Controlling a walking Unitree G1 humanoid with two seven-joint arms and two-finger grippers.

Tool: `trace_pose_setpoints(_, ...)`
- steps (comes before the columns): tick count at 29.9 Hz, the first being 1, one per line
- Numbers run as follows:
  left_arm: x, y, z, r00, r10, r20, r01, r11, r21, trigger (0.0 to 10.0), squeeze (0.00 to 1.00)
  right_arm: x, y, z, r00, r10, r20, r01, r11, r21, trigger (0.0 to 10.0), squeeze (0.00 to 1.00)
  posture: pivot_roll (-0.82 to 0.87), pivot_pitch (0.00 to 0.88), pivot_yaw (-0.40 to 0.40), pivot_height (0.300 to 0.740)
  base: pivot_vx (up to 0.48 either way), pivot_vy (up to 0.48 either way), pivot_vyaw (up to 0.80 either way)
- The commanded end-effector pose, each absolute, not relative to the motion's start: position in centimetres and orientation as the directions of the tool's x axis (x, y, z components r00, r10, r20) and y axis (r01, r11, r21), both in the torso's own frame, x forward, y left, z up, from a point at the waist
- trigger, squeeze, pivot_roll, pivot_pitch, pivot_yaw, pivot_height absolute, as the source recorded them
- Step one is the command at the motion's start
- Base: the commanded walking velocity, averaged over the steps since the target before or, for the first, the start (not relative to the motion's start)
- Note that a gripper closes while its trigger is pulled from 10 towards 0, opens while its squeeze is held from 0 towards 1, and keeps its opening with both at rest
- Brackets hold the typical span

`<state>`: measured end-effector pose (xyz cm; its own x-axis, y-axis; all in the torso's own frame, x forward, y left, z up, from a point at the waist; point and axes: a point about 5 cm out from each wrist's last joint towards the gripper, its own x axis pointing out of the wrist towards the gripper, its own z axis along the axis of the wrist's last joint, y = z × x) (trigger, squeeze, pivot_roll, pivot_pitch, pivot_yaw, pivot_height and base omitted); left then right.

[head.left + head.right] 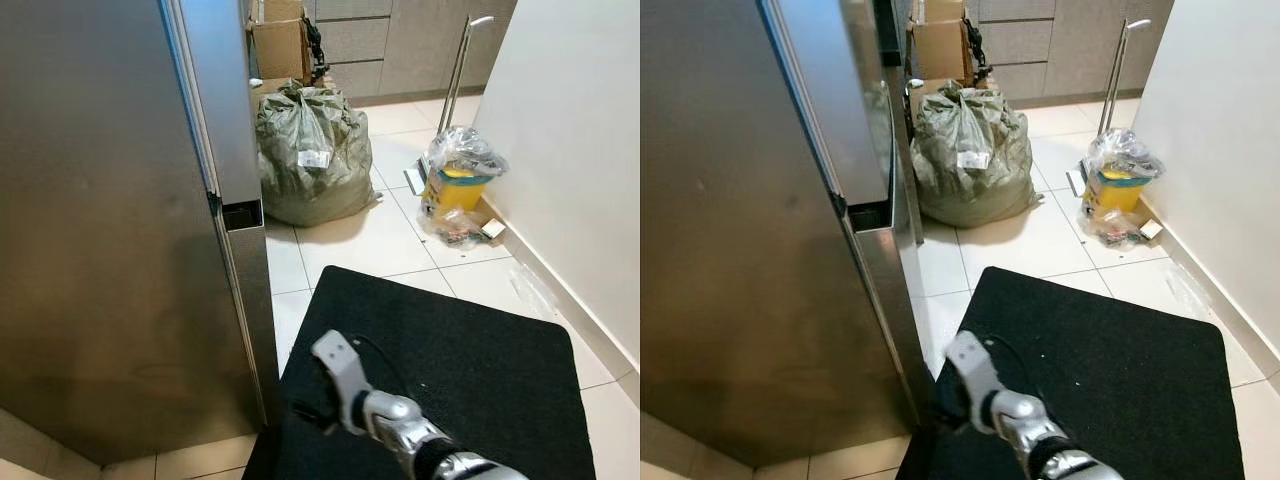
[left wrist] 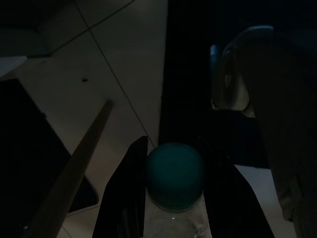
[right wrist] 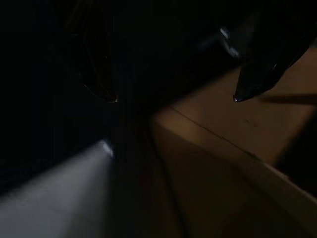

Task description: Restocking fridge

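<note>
**Bottle held low beside the steel fridge door**

At nine o'clock in the head views stands the tall brushed stainless-steel fridge (image 1: 110, 230), its door edge running down toward the floor. In the dark left wrist view, the left gripper (image 2: 173, 193) has its two black fingers (image 2: 124, 198) closed on the clear plastic bottle with a teal ribbed cap (image 2: 175, 171), one finger on each side of the neck, above pale floor tiles.

At twelve o'clock, beyond the fridge edge, a bulging grey-green plastic sack (image 1: 310, 155) sits on the cream tiled floor (image 1: 370, 240), with brown cardboard boxes (image 1: 280, 45) behind it. At six o'clock a black rectangular floor mat (image 1: 470, 360) lies on the tiles; the silver right arm (image 1: 385, 415) reaches over its near corner toward the fridge's lower edge. The right gripper (image 3: 173, 96) shows two black fingertips (image 3: 250, 84) spread well apart, holding nothing.

At two o'clock, a small yellow bin lined with a clear plastic bag (image 1: 458, 180) stands near the white wall (image 1: 580, 150).
</note>
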<state>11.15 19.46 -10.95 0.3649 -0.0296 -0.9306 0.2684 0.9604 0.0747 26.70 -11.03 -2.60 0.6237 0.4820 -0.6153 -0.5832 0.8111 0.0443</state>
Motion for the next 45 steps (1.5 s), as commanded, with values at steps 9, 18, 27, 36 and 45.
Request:
trace_pose_setpoints(9, 11.1, 18.7, -11.1, 0.341, -0.059, -0.938, 0.286, 0.957, 0.044, 10.0, 0.00, 21.2, -17.9, -6.9, 0.559, 0.160, -0.814, -0.365, 0.929, -0.068, 10.0, 0.00, 0.01, 0.039, -0.028, 0.740, 0.000, 0.000, 0.00)
trace_pose_setpoints(18, 11.2, 18.9, -11.0, 0.341, -0.056, -0.938, 0.284, 0.958, 0.046, 10.0, 0.00, 16.0, -20.2, -9.2, 0.430, 0.047, -0.902, -0.290, 0.953, -0.088, 10.0, 0.00, 0.00, 0.016, -0.011, 0.740, 0.000, 0.000, 0.00)
trace_pose_setpoints(27, 11.4, 18.9, -11.0, 0.336, -0.065, -0.940, 0.322, 0.945, 0.050, 10.0, 0.00, 15.4, -20.5, -9.4, 0.421, 0.019, -0.907, -0.252, 0.963, -0.097, 10.0, 0.00, 0.00, 0.008, -0.002, 0.740, 0.000, 0.110, 0.00)
trace_pose_setpoints(36, 11.7, 18.8, -10.9, 0.339, -0.069, -0.938, 0.335, 0.941, 0.052, 10.0, 0.00, 15.6, -20.5, -9.4, 0.427, 0.017, -0.904, -0.249, 0.964, -0.099, 10.0, 0.00, 0.00, 0.002, -0.001, 0.740, 0.000, 0.348, 0.00)
trace_pose_setpoints(45, 11.5, 18.9, -10.9, 0.342, -0.069, -0.937, 0.328, 0.943, 0.050, 10.0, 0.00, 15.5, -20.4, -9.5, 0.422, 0.019, -0.906, -0.249, 0.964, -0.095, 10.0, 0.00, 0.00, 0.004, 0.000, 0.740, 0.000, 0.270, 0.00)
